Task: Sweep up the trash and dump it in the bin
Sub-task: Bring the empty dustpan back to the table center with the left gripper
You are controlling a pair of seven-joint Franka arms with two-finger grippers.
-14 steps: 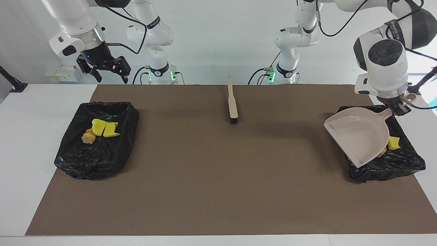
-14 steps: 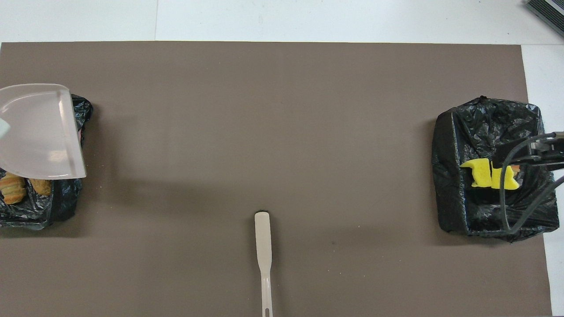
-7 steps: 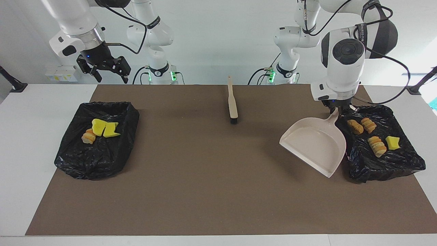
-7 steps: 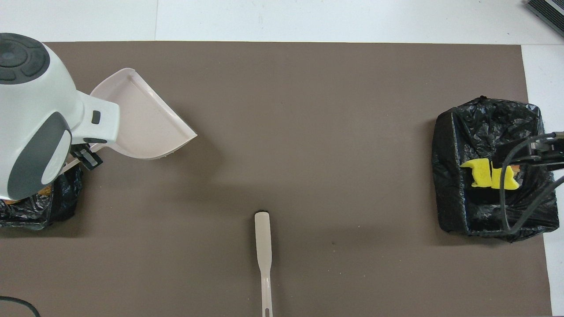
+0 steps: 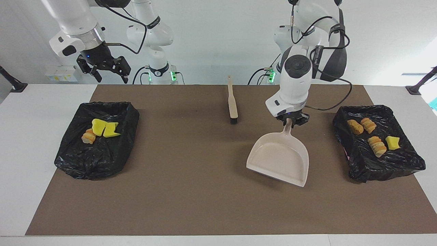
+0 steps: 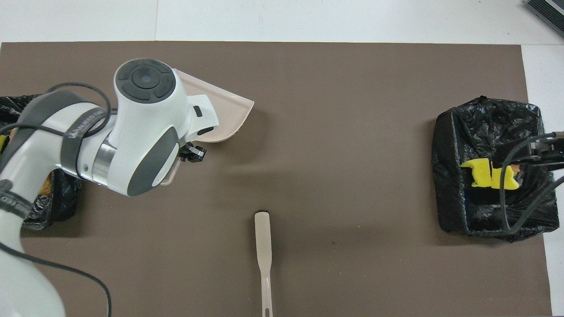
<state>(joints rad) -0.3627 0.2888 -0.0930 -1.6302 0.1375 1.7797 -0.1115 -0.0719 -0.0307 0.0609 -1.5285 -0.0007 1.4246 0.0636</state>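
Overhead view: brown mat on white table

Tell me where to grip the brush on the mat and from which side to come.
Grip the brush by its slim beige handle, coming straight down from above. It lies flat on the brown mat, handle end toward the robots and black bristles away from them, with bare mat along both long sides for the fingers.

2 black-lined bins; 7 trash pcs: 3 yellow sponge chunks, 4 bread-like lumps; 1 dustpan; 1 brush; 1 brown mat; 2 arms w/ claws
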